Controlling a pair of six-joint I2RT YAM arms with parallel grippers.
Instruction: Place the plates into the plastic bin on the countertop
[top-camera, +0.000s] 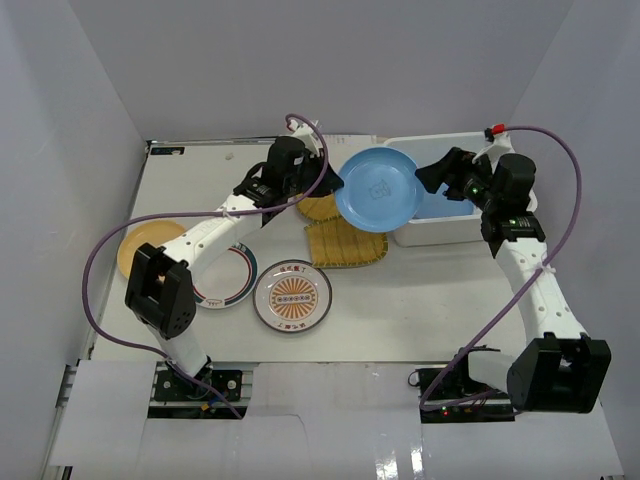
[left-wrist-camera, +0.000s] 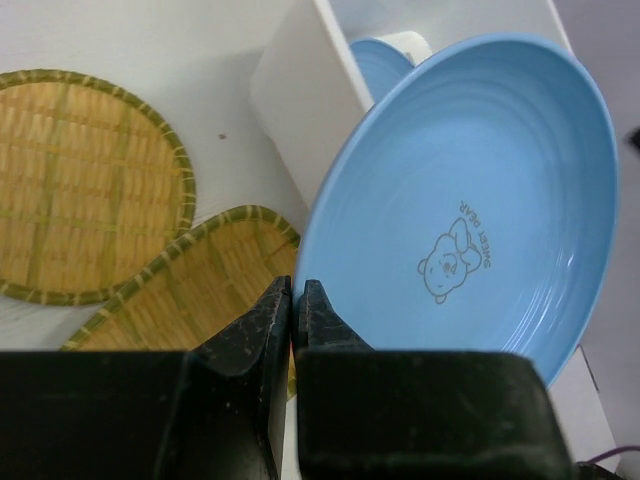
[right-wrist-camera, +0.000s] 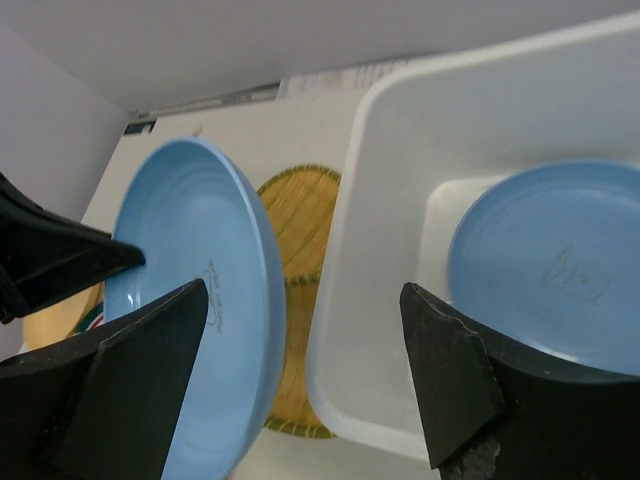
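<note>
While the left gripper (left-wrist-camera: 295, 295) is clamped on the rim of a blue plate (top-camera: 378, 188), holding it tilted over the left edge of the white bin (top-camera: 425, 238), the right gripper (top-camera: 432, 177) hangs just beside the plate's other side, jaws wide apart and gripping nothing. A second blue plate (right-wrist-camera: 560, 262) lies flat inside the bin, and woven plates (top-camera: 345, 245) rest on the table (top-camera: 420, 300) beside it.

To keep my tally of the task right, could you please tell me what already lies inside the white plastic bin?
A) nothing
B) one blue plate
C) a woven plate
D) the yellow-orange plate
B: the right wrist view shows one blue plate flat on the floor of the plastic bin; the other blue plate is pinched at its rim by the left fingers.
</note>
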